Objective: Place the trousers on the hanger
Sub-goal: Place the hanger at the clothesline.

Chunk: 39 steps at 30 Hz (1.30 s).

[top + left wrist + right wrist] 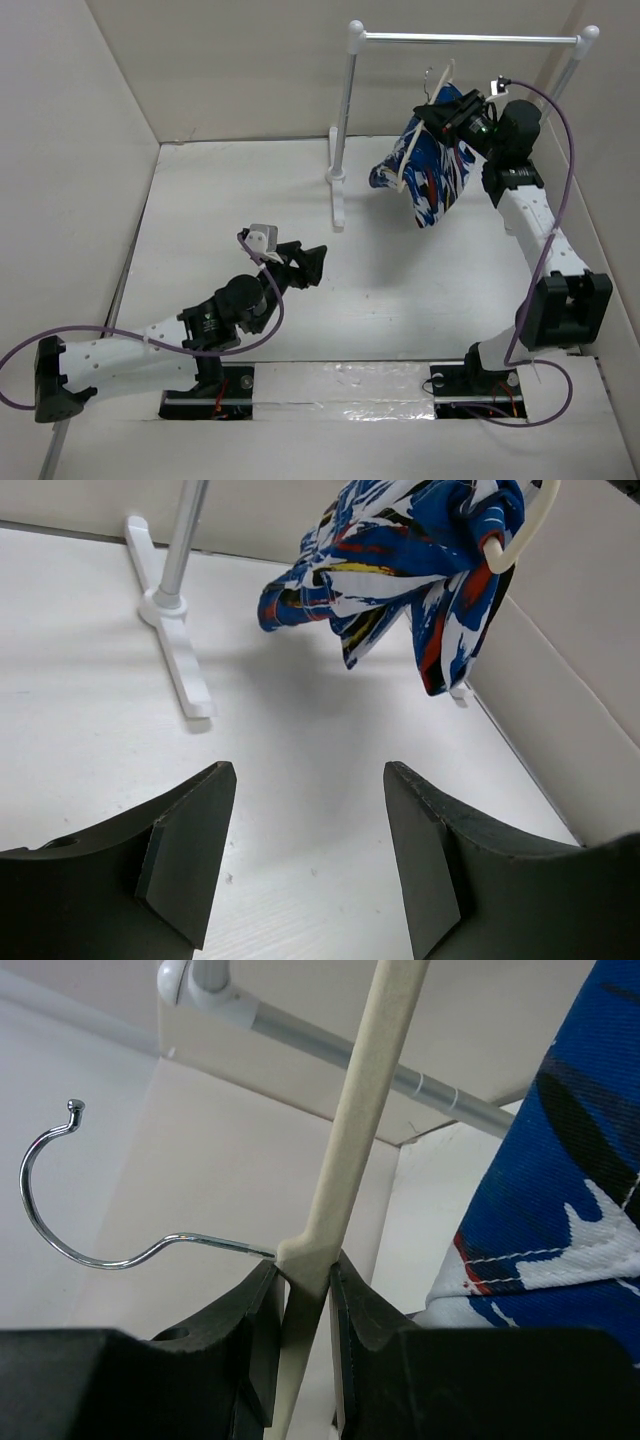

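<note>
**A:** Right wrist view: which way does the thin cream-white plastic hanger [352, 1140] run?

**B:** Its bar stands nearly upright. The small metal hook [60, 1220] points left, near the metal crossbar [400, 1070] of the white-poled rack [342, 130].

**A:** The jaws?

**B:** The right gripper [306, 1290] pinches the hanger at its neck. The left gripper [305, 790] is partly open, holds nothing, and sits well apart from the rack.

**A:** The bright blue patterned fabric trousers [432, 170]?

**B:** Draped over the hanger, below the crossbar, above the white table [400, 300].
</note>
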Motion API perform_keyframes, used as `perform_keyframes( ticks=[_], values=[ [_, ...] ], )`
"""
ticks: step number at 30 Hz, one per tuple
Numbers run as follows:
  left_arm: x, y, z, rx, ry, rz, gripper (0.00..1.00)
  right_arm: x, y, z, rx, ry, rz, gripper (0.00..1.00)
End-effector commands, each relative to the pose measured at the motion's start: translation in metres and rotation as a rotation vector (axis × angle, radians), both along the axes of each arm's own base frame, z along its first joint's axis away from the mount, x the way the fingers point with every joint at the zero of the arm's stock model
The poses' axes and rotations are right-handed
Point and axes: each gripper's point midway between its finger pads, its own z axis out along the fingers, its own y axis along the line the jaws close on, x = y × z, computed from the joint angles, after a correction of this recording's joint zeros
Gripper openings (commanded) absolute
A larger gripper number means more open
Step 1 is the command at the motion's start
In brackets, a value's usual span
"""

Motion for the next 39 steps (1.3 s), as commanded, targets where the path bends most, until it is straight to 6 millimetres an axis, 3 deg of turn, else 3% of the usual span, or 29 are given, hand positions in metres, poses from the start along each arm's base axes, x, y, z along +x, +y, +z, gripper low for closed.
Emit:
perform_keyframes(
  ticks=[1,2,4,5,6,9,14,23,26,39],
  values=[
    [0.011,0.002,0.017,-0.062,-0.063,0.008,0.59,-0.014,0.0,0.09,0.013,-0.291,0.068,0.0],
    [0.017,0.005,0.014,-0.06,-0.066,0.025,0.59,-0.001,-0.006,0.085,0.013,-0.273,0.051,0.0],
    [0.017,0.0,0.002,-0.037,-0.044,-0.001,0.58,0.008,-0.01,0.097,0.015,-0.284,0.041,0.0],
    [0.018,0.0,-0.002,-0.039,-0.034,0.002,0.58,0.022,-0.016,0.09,0.015,-0.261,0.028,0.0],
    [0.017,-0.003,-0.009,-0.031,-0.028,-0.017,0.58,0.025,-0.023,0.099,0.021,-0.275,0.016,0.0],
    [0.017,-0.008,-0.017,-0.024,-0.023,-0.026,0.58,0.042,-0.031,0.094,0.027,-0.253,0.006,0.0],
    [0.017,-0.016,-0.023,-0.009,-0.005,-0.048,0.58,0.055,-0.041,0.113,0.041,-0.272,-0.009,0.0],
    [0.016,-0.019,-0.026,-0.007,-0.001,-0.059,0.58,0.099,-0.062,0.106,0.057,-0.215,-0.05,0.0],
    [0.017,-0.02,-0.028,0.002,0.001,-0.06,0.58,0.103,-0.063,0.111,0.062,-0.221,-0.051,0.0],
    [0.016,-0.021,-0.027,-0.001,0.0,-0.068,0.57,0.128,-0.076,0.079,0.069,-0.17,-0.08,0.0]
  ],
)
